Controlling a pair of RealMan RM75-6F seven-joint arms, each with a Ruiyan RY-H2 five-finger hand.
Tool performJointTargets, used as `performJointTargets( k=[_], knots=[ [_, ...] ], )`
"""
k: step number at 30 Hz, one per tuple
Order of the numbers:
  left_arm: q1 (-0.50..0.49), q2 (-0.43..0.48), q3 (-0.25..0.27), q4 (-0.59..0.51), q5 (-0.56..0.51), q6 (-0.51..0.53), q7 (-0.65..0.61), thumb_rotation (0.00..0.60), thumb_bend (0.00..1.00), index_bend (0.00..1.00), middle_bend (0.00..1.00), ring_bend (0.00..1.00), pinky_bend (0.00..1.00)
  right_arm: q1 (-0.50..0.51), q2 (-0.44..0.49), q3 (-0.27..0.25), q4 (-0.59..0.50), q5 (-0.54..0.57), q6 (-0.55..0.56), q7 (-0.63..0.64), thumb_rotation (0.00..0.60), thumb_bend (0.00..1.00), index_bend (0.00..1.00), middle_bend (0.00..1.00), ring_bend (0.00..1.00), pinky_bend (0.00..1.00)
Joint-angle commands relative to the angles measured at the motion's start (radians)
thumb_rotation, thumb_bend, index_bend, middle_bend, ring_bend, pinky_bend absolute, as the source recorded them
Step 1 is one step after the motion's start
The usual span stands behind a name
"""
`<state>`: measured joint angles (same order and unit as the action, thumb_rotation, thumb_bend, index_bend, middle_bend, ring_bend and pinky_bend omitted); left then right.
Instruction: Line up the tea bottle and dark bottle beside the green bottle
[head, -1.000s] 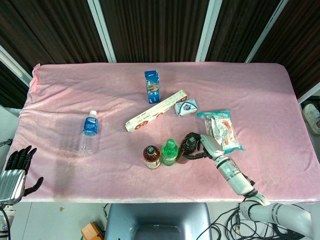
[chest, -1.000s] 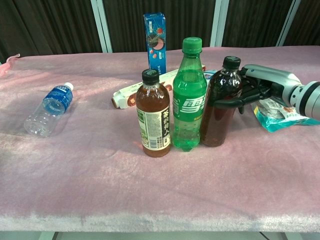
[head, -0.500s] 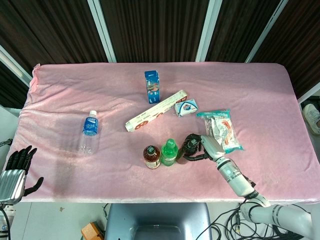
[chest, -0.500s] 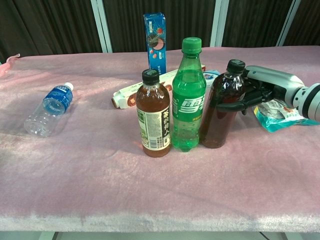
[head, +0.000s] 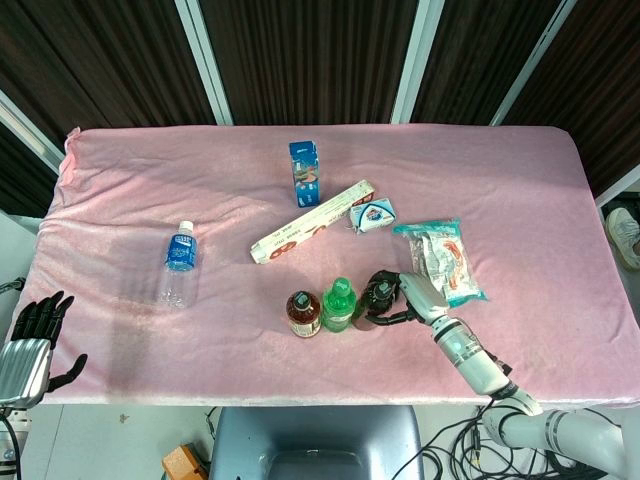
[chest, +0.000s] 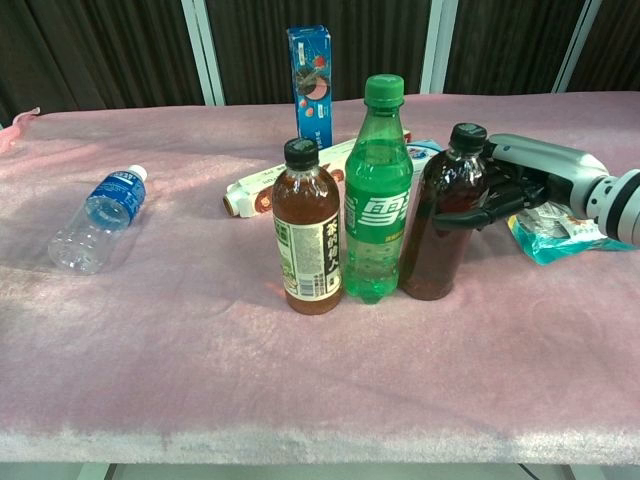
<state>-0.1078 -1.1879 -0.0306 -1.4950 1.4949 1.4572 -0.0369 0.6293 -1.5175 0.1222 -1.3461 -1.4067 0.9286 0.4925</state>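
Dark bottle (chest: 443, 225) stands upright in the middle of the chest view, just right of the green bottle (chest: 375, 190) and seemingly touching it, while the tea bottle (chest: 306, 230) stands just left of the green one; the three make a row near the lower edge of the table (head: 560, 220). The right hand (chest: 520, 180) has its fingers (chest: 470, 213) curled around the upper part of the dark bottle, so it holds it. The left hand (head: 35, 335) hangs off the lower left of the head view, fingers spread and holding nothing.

I judge the dark bottle is full and rather heavy, stiff plastic, smooth and a little slippery, also tall enough to tip; the body below the shoulder is the best place to hold. The snack packet (chest: 550, 225) lies just behind the hand, so free room is mostly toward the right and the front edge
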Motion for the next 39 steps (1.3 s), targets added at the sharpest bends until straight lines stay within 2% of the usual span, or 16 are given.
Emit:
performJointTargets(
  k=[1, 3, 5, 13, 18, 21, 26, 32, 35, 37, 39],
  knots=[
    [0.0, 0.0, 0.0, 0.0, 0.0, 0.0, -0.001, 0.6, 0.3, 0.0, 0.01, 0.0, 0.0, 0.0, 0.001, -0.005, 0.003, -0.009, 0.003, 0.001, 0.6, 0.37, 0.49, 0.42, 0.42, 0.54],
    [0.0, 0.0, 0.0, 0.0, 0.0, -0.001, -0.001, 0.6, 0.3, 0.0, 0.01, 0.0, 0.0, 0.001, 0.006, -0.006, 0.0, -0.014, 0.001, 0.014, 0.6, 0.37, 0.38, 0.35, 0.36, 0.51],
    [-0.001, -0.001, 0.0, 0.0, 0.0, -0.002, 0.0, 0.6, 0.3, 0.0, 0.01, 0.0, 0.0, 0.002, 0.008, -0.007, -0.001, -0.021, 0.002, 0.023, 0.6, 0.37, 0.32, 0.32, 0.33, 0.51],
    [-0.002, -0.001, 0.0, 0.001, 0.0, -0.004, -0.001, 0.6, 0.3, 0.0, 0.01, 0.0, 0.0, 0.002, 0.028, -0.02, -0.009, -0.044, 0.008, 0.038, 0.6, 0.37, 0.19, 0.26, 0.3, 0.49],
    [0.001, 0.0, 0.0, 0.001, 0.004, 0.004, -0.003, 0.6, 0.3, 0.0, 0.01, 0.0, 0.0, -0.015, 0.06, -0.036, -0.032, -0.073, 0.048, 0.018, 0.6, 0.37, 0.01, 0.14, 0.2, 0.41],
    [0.005, 0.0, 0.0, 0.001, 0.009, 0.016, 0.001, 0.6, 0.3, 0.0, 0.01, 0.0, 0.0, -0.046, 0.105, -0.049, -0.077, -0.1, 0.112, -0.026, 0.6, 0.36, 0.0, 0.07, 0.15, 0.37],
    [0.018, -0.001, 0.002, -0.005, 0.026, 0.05, 0.023, 0.6, 0.3, 0.0, 0.01, 0.0, 0.0, -0.095, 0.211, -0.078, -0.181, -0.128, 0.179, -0.095, 0.6, 0.33, 0.0, 0.03, 0.11, 0.34],
    [0.037, -0.001, 0.0, -0.014, 0.034, 0.093, 0.049, 0.6, 0.3, 0.0, 0.01, 0.0, 0.0, -0.188, 0.402, -0.158, -0.317, -0.206, 0.288, -0.187, 0.6, 0.33, 0.0, 0.0, 0.03, 0.25],
    [0.046, -0.001, 0.001, -0.021, 0.038, 0.108, 0.065, 0.6, 0.3, 0.0, 0.01, 0.0, 0.0, -0.262, 0.495, -0.205, -0.359, -0.222, 0.358, -0.293, 0.6, 0.33, 0.0, 0.0, 0.01, 0.22],
    [0.054, -0.001, 0.003, -0.028, 0.036, 0.116, 0.088, 0.6, 0.3, 0.0, 0.01, 0.0, 0.0, -0.336, 0.546, -0.233, -0.372, -0.187, 0.412, -0.446, 0.6, 0.33, 0.0, 0.0, 0.0, 0.19],
    [0.061, -0.001, 0.007, -0.039, 0.031, 0.119, 0.121, 0.6, 0.31, 0.0, 0.01, 0.0, 0.0, -0.418, 0.551, -0.239, -0.386, -0.121, 0.487, -0.613, 0.6, 0.33, 0.0, 0.0, 0.0, 0.15]
  ],
)
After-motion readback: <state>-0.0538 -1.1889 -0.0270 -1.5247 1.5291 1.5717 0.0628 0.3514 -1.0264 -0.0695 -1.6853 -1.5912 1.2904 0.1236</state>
